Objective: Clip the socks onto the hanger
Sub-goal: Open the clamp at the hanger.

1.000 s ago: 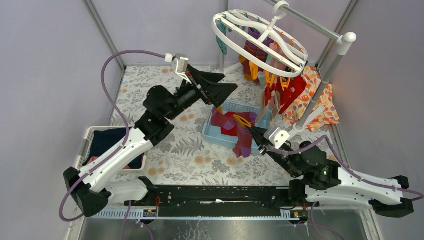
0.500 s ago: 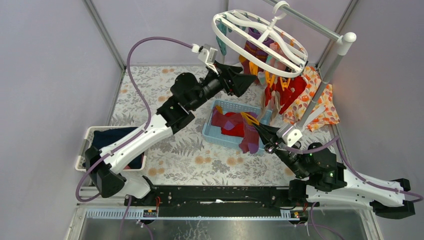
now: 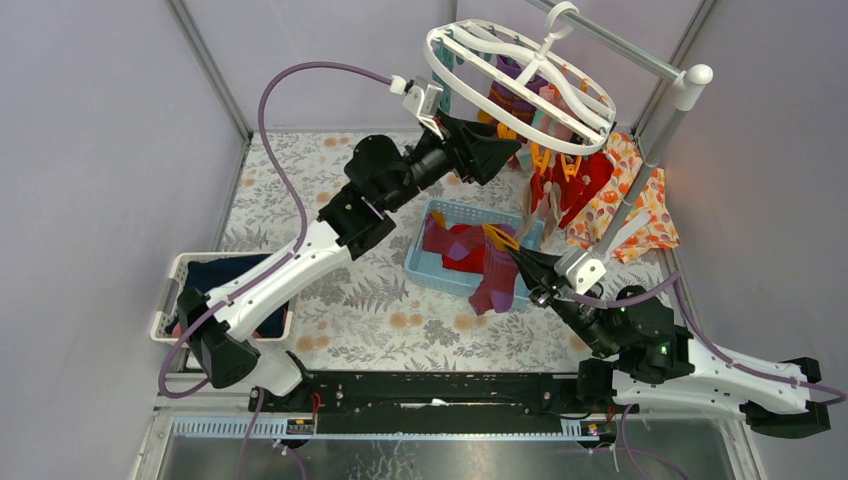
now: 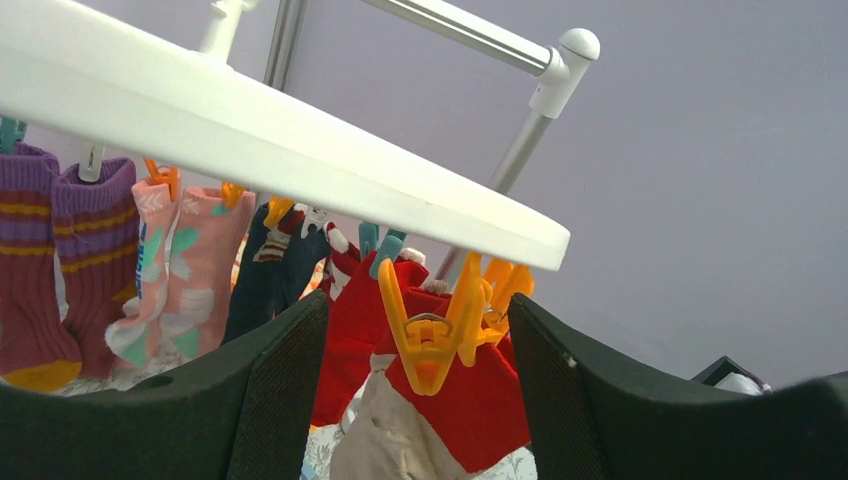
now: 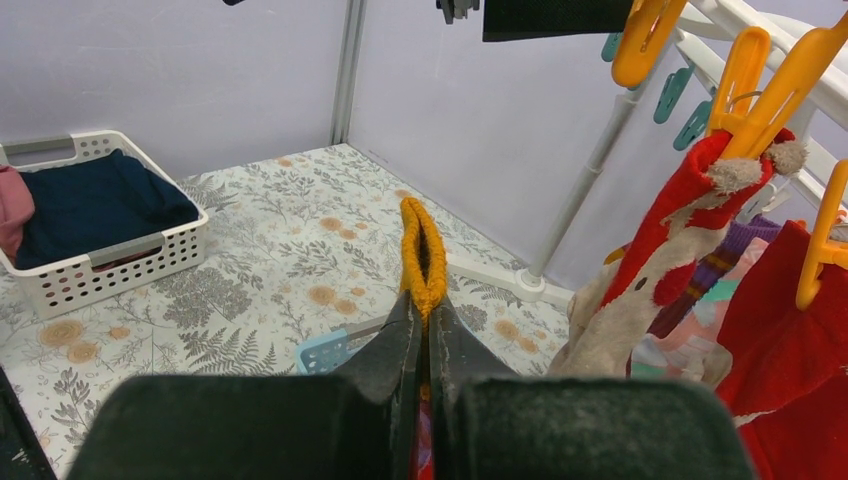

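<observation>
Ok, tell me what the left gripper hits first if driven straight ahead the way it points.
Likely the orange clip hanging from the hanger ring, empty, in front of a red sock; it sits centred between the open fingers of the left gripper. Depth unclear.

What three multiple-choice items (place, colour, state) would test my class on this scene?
1. Where does the blue basket stand? A on the floral table B on the hanger C in the white basket
2. The clip seen between the left fingers is A teal B orange C white
3. The right fingers are A open B shut on a clip C shut on a sock
A: it sits on the table between the arms. B: the left wrist view shows it orange. C: they pinch the sock's orange cuff.
</observation>
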